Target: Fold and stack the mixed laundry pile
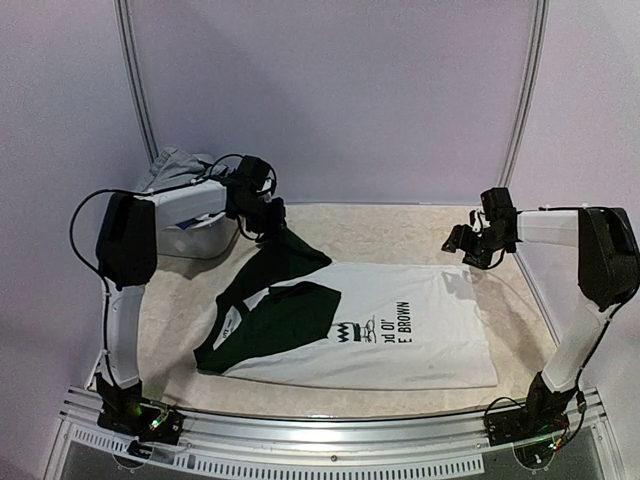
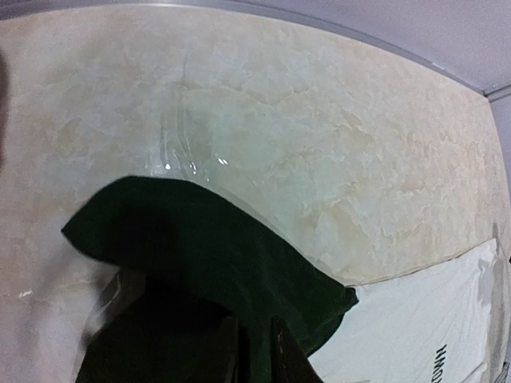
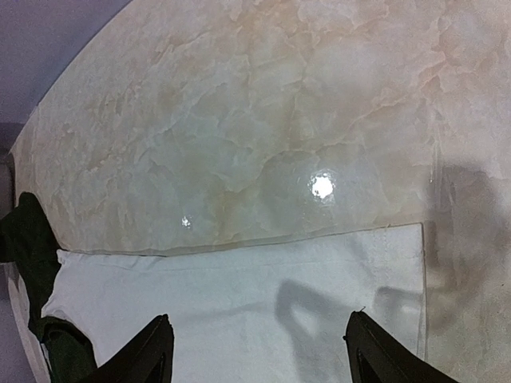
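A white T-shirt [image 1: 420, 340] with black print lies flat on the table, collar to the left. Its near dark green sleeve [image 1: 280, 315] is folded over the chest. The far green sleeve [image 1: 285, 255] is lifted off the table, and my left gripper [image 1: 272, 215] is just opening over it. In the left wrist view the green sleeve [image 2: 200, 255] drapes down below the fingers of the left gripper [image 2: 255, 351]. My right gripper [image 1: 462, 240] hovers open above the shirt's far right hem. The right wrist view shows the right gripper [image 3: 259, 351] with nothing between its fingers, over the white cloth [image 3: 239, 303].
A white basket [image 1: 200, 235] stands at the back left behind the left arm, with grey cloth [image 1: 175, 165] hanging out of it. Bare marbled tabletop [image 1: 400, 230] lies beyond the shirt. Walls close off the back and sides.
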Controlling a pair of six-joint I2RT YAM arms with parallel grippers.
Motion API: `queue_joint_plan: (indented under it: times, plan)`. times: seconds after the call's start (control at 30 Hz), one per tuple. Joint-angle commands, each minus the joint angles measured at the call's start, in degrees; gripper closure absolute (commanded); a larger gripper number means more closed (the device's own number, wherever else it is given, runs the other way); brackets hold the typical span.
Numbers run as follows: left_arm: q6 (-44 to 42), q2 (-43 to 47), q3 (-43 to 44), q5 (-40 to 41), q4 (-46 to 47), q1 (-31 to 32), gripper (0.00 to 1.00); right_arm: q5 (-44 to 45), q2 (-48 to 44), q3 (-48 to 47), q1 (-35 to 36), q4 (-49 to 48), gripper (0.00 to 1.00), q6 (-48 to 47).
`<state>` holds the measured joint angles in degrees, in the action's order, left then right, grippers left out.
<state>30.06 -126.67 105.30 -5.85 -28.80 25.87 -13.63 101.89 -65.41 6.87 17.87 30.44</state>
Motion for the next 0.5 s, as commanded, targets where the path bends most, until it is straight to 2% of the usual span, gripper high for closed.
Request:
queue_joint_plan:
  times: [0.0, 0.23, 0.3, 0.37, 0.47]
  plan:
    - [-0.85, -3.33, 2.70, 0.84, -1.39, 0.18, 0.83, 0.04, 2.03, -0.78, 0.29, 1.01, 0.25, -0.89]
    - [-1.27, -6.28, 4.41, 1.78, -1.43, -0.82, 0.85, -0.49, 2.62, -0.46, 0.29, 0.72, 0.25, -1.15]
    - [-1.03, -5.44, 2.99, 3.14, -0.70, -1.67, 0.79, -0.62, 2.58, -0.40, 0.33, 0.78, 0.25, -1.19]
    - [-0.42, -4.40, 0.80, 3.45, 0.63, -3.38, 0.65, -0.80, 2.61, -0.27, 0.32, 0.73, 0.25, -1.25]
    - [-0.98, -4.56, 0.67, 3.60, 0.69, -5.09, 0.51, -1.01, 2.62, -0.13, 0.33, 0.47, 0.25, -1.45]
